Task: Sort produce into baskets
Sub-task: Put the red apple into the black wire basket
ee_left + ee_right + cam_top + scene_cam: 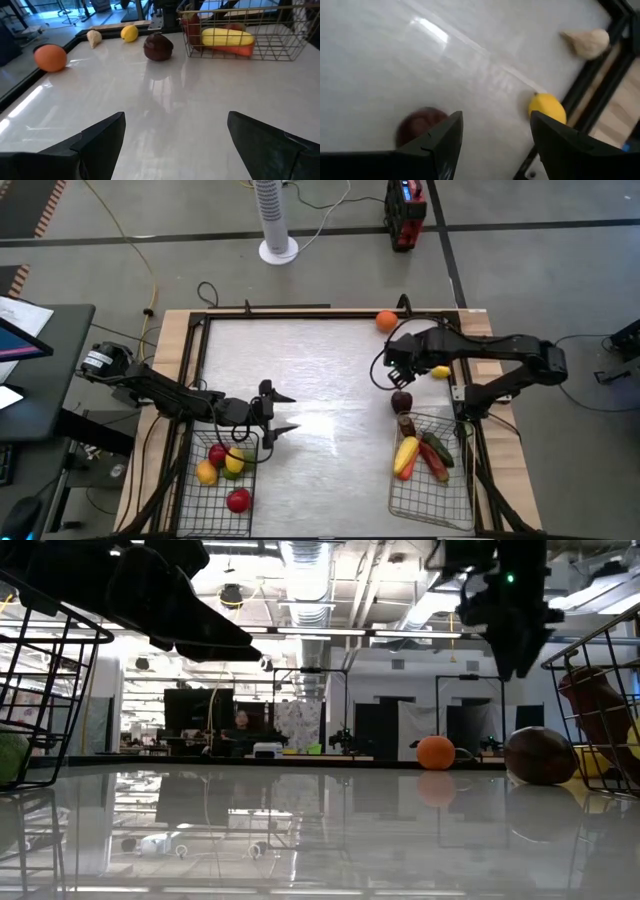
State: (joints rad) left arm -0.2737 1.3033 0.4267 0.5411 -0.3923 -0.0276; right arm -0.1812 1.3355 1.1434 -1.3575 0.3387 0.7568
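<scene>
My left gripper (284, 413) hovers open beside the left basket (190, 498), which holds red apples, a lime and a lemon. My right gripper (398, 367) (492, 131) hangs open above the table, pointing steeply down, with nothing between its fingers. Below it lie a dark plum (422, 125) (401, 401), a yellow lemon (547, 107) (439, 372) and a garlic bulb (587, 41), all resting on the tabletop. An orange (386, 321) (50, 57) sits near the far edge. The right basket (432, 500) holds corn (405, 455), a cucumber and red pieces.
A dark raised frame (300, 313) borders the white tabletop (320, 380), whose middle lies bare between the two arms. A white fan stand (277, 220) and a red device (405, 215) stand on the floor beyond the far edge. Cables run along the far right corner.
</scene>
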